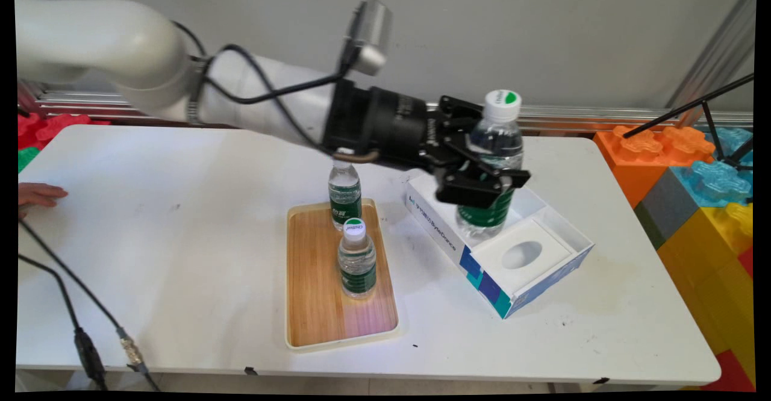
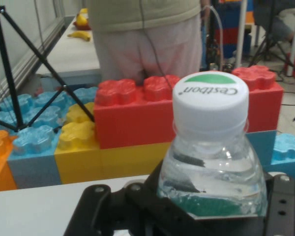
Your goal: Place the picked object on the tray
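Observation:
A clear water bottle (image 1: 495, 166) with a green label and a white cap is held upright in the air above an open white and blue box (image 1: 545, 241). My gripper (image 1: 489, 175) is shut on this bottle around its middle. In the hand view the bottle (image 2: 211, 162) fills the centre, its cap lettered Cestbon, with the black linkage wrapped round its lower part. Two more such bottles stand on a wooden tray (image 1: 319, 292): one at the tray's far end (image 1: 344, 193), one nearer the middle (image 1: 356, 259).
A round hole (image 1: 521, 254) shows in the box's white insert near its front. Big coloured toy blocks (image 1: 692, 178) and a black tripod leg (image 1: 686, 109) are at the right. A person's hand (image 1: 36, 195) rests on the table's left edge. Black cables (image 1: 78, 323) hang at the front left.

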